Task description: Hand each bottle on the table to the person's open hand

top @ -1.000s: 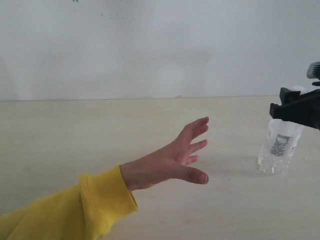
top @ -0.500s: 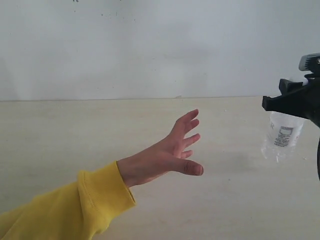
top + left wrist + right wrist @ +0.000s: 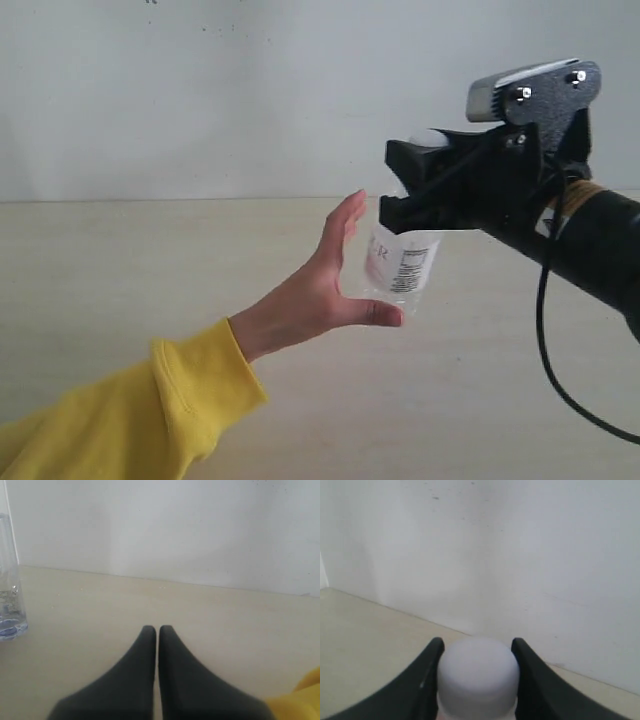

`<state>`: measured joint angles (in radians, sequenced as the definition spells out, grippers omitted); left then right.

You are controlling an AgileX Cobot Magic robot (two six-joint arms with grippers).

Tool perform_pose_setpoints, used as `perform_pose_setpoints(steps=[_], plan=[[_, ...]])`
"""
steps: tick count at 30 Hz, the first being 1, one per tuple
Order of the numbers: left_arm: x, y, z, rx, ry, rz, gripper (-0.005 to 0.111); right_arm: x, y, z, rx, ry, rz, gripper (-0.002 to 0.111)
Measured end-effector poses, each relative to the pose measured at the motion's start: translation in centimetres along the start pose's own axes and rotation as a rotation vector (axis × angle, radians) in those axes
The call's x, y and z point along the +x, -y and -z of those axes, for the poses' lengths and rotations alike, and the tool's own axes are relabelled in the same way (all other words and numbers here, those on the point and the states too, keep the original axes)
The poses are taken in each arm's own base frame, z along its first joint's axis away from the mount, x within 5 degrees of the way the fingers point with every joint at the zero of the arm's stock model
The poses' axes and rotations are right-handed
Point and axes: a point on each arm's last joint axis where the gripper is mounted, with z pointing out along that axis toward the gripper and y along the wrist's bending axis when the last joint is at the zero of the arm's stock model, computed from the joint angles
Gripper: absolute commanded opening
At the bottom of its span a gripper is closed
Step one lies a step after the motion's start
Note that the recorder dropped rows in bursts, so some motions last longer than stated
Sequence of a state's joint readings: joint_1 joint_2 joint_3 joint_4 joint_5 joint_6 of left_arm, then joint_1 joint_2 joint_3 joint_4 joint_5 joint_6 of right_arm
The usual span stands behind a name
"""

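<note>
My right gripper (image 3: 412,190) is shut on the neck of the clear crinkled white-capped bottle (image 3: 400,262), held above the table (image 3: 110,265). The bottle's body rests against the person's open hand (image 3: 318,292), thumb under its base and fingers behind it. In the right wrist view the white cap (image 3: 477,672) sits tight between the black fingers of the right gripper (image 3: 477,644). My left gripper (image 3: 158,629) hangs low over the table, shut on nothing. The bluish clear bottle (image 3: 9,597) stands beside it at the frame's edge. The pale yellow bottle is out of view.
The bright yellow sleeve (image 3: 130,420) lies across the front left of the table and shows in a corner of the left wrist view, sleeve (image 3: 300,700). A white wall (image 3: 200,90) stands behind the table. A black cable (image 3: 550,350) hangs from my right arm.
My right gripper lifted the clear bottle off the table at the right and carried it left into the hand. The hand rose slightly and its fingers came against the bottle.
</note>
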<state>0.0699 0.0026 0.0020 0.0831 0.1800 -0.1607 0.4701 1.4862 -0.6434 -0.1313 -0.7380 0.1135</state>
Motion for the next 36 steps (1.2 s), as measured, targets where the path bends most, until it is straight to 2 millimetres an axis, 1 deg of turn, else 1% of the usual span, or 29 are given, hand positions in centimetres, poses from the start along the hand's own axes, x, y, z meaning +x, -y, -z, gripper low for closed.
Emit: perform_pose_setpoints(steps=[2,4,6,7,8,10,11,12,15,16,18,20,22,23,25,28,29,31,32,36], plan=[[0.0,0.0,0.0,0.000,0.000,0.000,0.004,-0.5,-1.0,-0.4,-0.032,-0.001,0.001,0.000],[0.0,0.0,0.0,0.000,0.000,0.000,0.004,-0.9,-1.9,-0.8,-0.060,-0.008,-0.001,0.003],[0.0,0.0,0.0,0.000,0.000,0.000,0.004,-1.3,-2.5,-1.1,-0.077,-0.010,-0.002,0.019],[0.0,0.0,0.0,0.000,0.000,0.000,0.004,-1.4,-2.7,-1.1,-0.081,-0.011,-0.002,0.034],[0.0,0.0,0.0,0.000,0.000,0.000,0.004,-1.6,-2.7,-1.2,-0.083,-0.009,-0.007,0.051],[0.0,0.0,0.0,0.000,0.000,0.000,0.004,-1.7,-2.9,-1.3,-0.086,-0.010,-0.023,0.079],[0.0,0.0,0.0,0.000,0.000,0.000,0.004,-1.7,-2.8,-1.3,-0.084,-0.011,-0.038,0.083],[0.0,0.0,0.0,0.000,0.000,0.000,0.004,-1.8,-2.8,-1.4,-0.080,-0.012,-0.053,0.081],[0.0,0.0,0.0,0.000,0.000,0.000,0.004,-1.6,-2.5,-1.3,-0.040,-0.037,-0.099,0.069],[0.0,0.0,0.0,0.000,0.000,0.000,0.004,-1.6,-2.4,-1.3,-0.029,-0.046,-0.093,0.067],[0.0,0.0,0.0,0.000,0.000,0.000,0.004,-1.9,-2.2,-1.0,-0.007,-0.054,-0.061,0.067],[0.0,0.0,0.0,0.000,0.000,0.000,0.004,-2.7,-2.0,-0.5,0.022,-0.045,-0.036,0.066],[0.0,0.0,0.0,0.000,0.000,0.000,0.004,-4.2,-1.6,0.5,0.062,-0.013,-0.007,0.066],[0.0,0.0,0.0,0.000,0.000,0.000,0.004,-4.8,-1.4,1.0,0.078,-0.004,0.009,0.063],[0.0,0.0,0.0,0.000,0.000,0.000,0.004,-6.3,-1.1,2.3,0.117,0.015,0.057,0.050],[0.0,0.0,0.0,0.000,0.000,0.000,0.004,-8.1,-0.7,4.4,0.165,0.025,0.130,0.014],[0.0,0.0,0.0,0.000,0.000,0.000,0.004,-8.4,-0.6,5.0,0.181,0.029,0.127,-0.001],[0.0,0.0,0.0,0.000,0.000,0.000,0.004,-9.0,-0.3,6.7,0.207,0.044,0.133,0.002],[0.0,0.0,0.0,0.000,0.000,0.000,0.004,-9.2,-0.3,7.4,0.215,0.052,0.133,0.001],[0.0,0.0,0.0,0.000,0.000,0.000,0.004,-10.3,0.0,11.3,0.243,0.121,0.121,0.001]])
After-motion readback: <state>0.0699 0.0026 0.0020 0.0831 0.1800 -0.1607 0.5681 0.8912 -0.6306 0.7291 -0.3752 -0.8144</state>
